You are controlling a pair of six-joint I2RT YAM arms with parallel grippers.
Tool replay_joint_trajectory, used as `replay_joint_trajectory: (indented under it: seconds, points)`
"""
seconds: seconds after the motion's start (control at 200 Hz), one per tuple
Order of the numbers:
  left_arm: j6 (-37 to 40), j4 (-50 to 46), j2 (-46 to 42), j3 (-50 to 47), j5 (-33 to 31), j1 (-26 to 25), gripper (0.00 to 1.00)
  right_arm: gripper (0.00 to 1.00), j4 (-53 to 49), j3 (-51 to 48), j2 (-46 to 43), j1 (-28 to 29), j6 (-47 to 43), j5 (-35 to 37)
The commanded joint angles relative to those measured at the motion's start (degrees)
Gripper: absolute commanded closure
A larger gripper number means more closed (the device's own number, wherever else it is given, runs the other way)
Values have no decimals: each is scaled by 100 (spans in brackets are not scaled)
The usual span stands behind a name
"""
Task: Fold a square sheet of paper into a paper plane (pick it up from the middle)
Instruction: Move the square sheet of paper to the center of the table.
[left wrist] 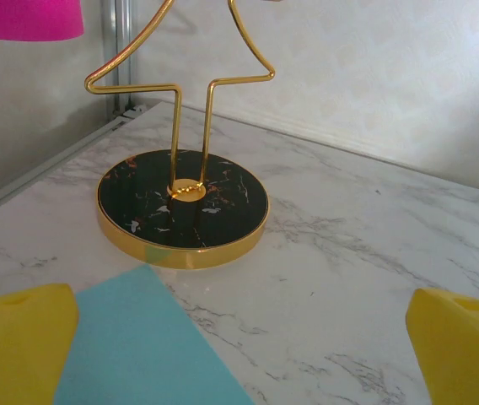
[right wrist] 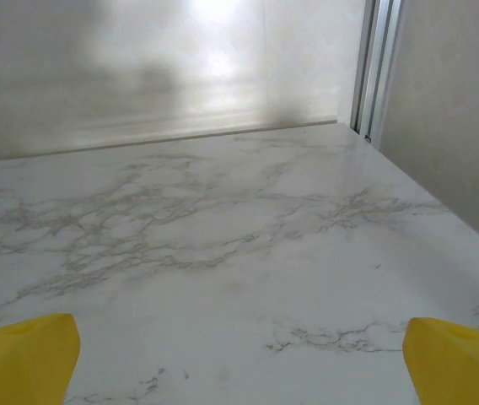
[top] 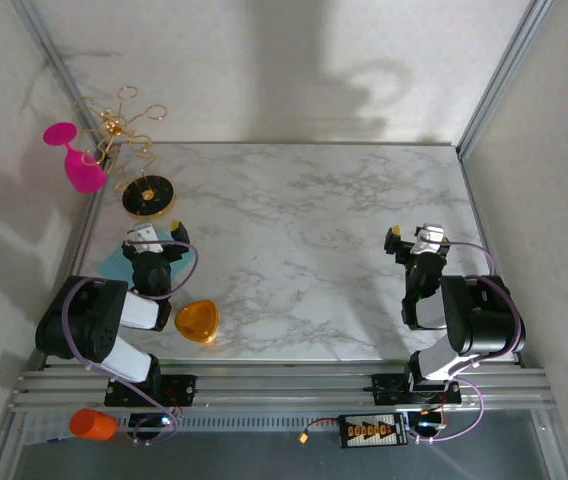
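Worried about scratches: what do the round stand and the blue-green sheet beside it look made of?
The stand: probably metal, with a shiny gold rim and a thin bent gold rod; its black top has white veins like polished marble, stone or print I can't tell. The sheet: likely paper, matte teal, thin, flat, with a crisp corner.

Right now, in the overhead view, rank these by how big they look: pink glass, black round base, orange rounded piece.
Largest: pink glass and black round base look alike; the glass seems raised nearer the camera, so I won't rank them.
Smallest: orange rounded piece, slightly smaller.
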Motion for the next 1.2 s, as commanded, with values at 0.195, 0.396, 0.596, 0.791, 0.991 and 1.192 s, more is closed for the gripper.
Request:
replay_joint_trajectory:
  seconds: [0.195,0.396,0.596,0.791,0.991,1.192]
  points:
    - [86,2,55,64,-105,-17,1,1,125,27,-5,-39,54,99]
    - [86,-2,52,64,-99,-17,1,1,114,26,-5,-31,60,103]
    - [86,-4,60,65,-102,-17,1,1,115,27,-5,-41,55,103]
    - [86,-6,56,67,-104,-17,1,1,121,27,-7,-37,55,98]
    - [86,0,60,56,-104,-17,1,1,140,18,-5,-34,55,96]
    - [17,-511,-432,130,-390,-34,1,1,-607,121,-705,-36,47,141]
